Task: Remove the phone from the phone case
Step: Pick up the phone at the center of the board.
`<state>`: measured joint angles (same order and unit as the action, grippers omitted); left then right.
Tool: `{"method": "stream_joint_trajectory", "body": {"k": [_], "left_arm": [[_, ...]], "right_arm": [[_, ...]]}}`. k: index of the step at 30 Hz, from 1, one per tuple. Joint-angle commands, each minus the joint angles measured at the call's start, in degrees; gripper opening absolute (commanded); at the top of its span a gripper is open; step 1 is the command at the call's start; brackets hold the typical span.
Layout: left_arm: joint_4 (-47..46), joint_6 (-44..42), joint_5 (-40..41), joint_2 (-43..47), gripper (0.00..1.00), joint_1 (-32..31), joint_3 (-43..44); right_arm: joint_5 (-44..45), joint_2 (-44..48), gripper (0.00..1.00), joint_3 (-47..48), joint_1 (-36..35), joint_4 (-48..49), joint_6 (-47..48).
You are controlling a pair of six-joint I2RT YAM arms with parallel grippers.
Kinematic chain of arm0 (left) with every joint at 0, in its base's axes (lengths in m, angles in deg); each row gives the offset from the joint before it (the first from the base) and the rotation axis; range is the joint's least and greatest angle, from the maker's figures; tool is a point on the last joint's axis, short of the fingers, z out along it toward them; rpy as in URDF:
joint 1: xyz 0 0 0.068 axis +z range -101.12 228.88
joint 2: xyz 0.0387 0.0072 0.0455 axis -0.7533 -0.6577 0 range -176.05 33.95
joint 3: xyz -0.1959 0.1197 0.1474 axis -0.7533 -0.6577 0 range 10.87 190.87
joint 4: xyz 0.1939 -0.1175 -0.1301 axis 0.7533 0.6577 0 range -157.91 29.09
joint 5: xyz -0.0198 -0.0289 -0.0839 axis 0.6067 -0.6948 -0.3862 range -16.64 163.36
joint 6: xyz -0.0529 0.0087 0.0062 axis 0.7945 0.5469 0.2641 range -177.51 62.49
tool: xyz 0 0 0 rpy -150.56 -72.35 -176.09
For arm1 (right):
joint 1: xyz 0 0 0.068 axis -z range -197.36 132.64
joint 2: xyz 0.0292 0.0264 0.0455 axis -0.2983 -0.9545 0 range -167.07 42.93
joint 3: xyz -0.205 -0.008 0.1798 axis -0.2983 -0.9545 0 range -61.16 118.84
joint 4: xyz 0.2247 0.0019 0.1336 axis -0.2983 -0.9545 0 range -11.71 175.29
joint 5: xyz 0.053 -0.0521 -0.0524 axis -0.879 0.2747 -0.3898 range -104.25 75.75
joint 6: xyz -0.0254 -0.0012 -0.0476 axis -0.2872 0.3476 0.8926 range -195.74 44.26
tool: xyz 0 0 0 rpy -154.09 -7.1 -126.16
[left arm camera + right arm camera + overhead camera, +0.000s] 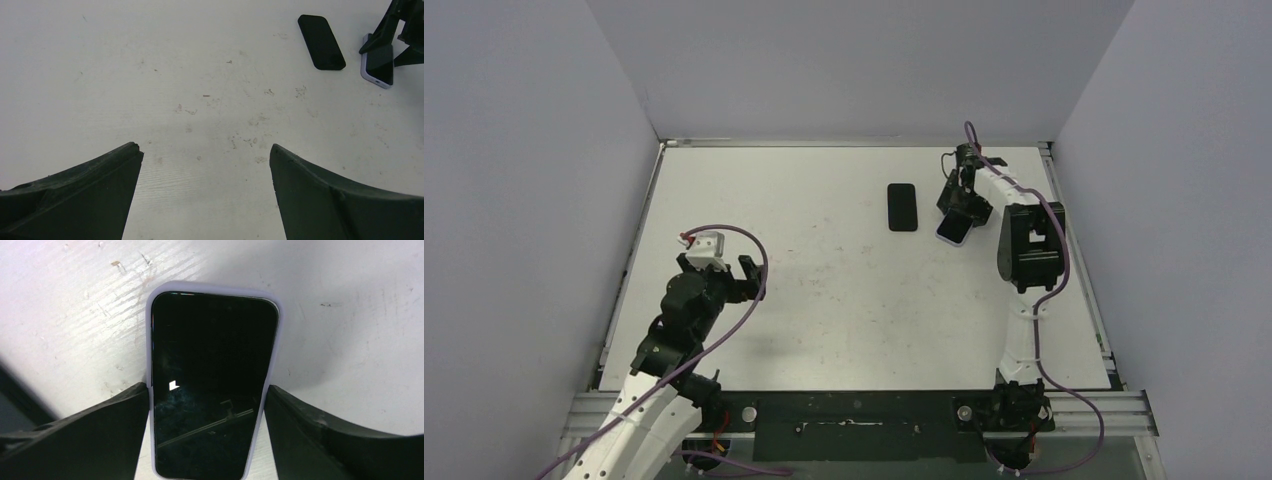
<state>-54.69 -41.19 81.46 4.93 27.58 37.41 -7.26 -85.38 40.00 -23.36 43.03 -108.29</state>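
The phone (212, 385), black screen up, sits inside a lavender phone case (149, 340) on the white table, at the far right in the top view (952, 230). My right gripper (207, 386) straddles its far half, with one black finger against each long side of the case. The left finger (125, 410) presses the case edge, and the right finger (290, 415) meets the other edge at its tip. My left gripper (206, 147) hovers open over bare table at the near left (716, 268), far from the phone (379, 64).
A black phone-shaped slab (903, 206) lies flat just left of the cased phone and also shows in the left wrist view (321, 41). Grey walls enclose the table (844, 300) on three sides. The right arm's cable loops beside its base.
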Motion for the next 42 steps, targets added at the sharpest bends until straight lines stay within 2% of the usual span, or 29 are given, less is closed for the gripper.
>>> {"method": "stream_joint_trajectory", "body": {"k": [1,7,11,15,18,22,27,35,42], "left_arm": [[-1.47,6.6,0.66,1.45,0.97,-0.1,2.62],[-4.29,10.36,-7.25,-1.34,0.97,0.03,1.39],[-8.6,12.78,-12.36,-5.66,0.97,0.03,0.44],[-12.39,14.59,-16.15,-10.87,0.97,0.03,0.16],[-15.2,16.25,-18.44,-16.02,0.97,0.03,1.29],[-16.09,18.68,-22.19,-23.24,0.97,0.03,3.33],[-23.54,23.28,-27.14,-29.5,0.97,-0.04,2.8],[-32.83,29.22,-29.51,-33.92,0.96,-0.15,0.94],[-43.57,36.82,-33.45,-38.82,0.88,-0.23,-1.17]], "right_arm": [[-3.76,5.81,0.58,-8.22,-1.51,-2.32,5.11],[-5.78,16.37,0.31,-20.95,-5.27,2.28,7.24],[-6.44,22.96,0.21,-28.04,-9.6,5.72,9.17],[-8.93,28.15,0.18,-32.38,-14.04,10.1,12.08],[-9.19,30.94,0.13,-34.26,-17.99,13.85,15.66],[-11.25,33.12,0.01,-34.82,-24.22,20.14,21.14],[-15.04,35.52,0.0,-36.82,-30.04,28.97,26.31],[-22.22,37.58,0.0,-38.79,-35.18,37.81,30.58],[-25.12,38.47,0.0,-39.91,-38.27,41.48,30.47]]}}
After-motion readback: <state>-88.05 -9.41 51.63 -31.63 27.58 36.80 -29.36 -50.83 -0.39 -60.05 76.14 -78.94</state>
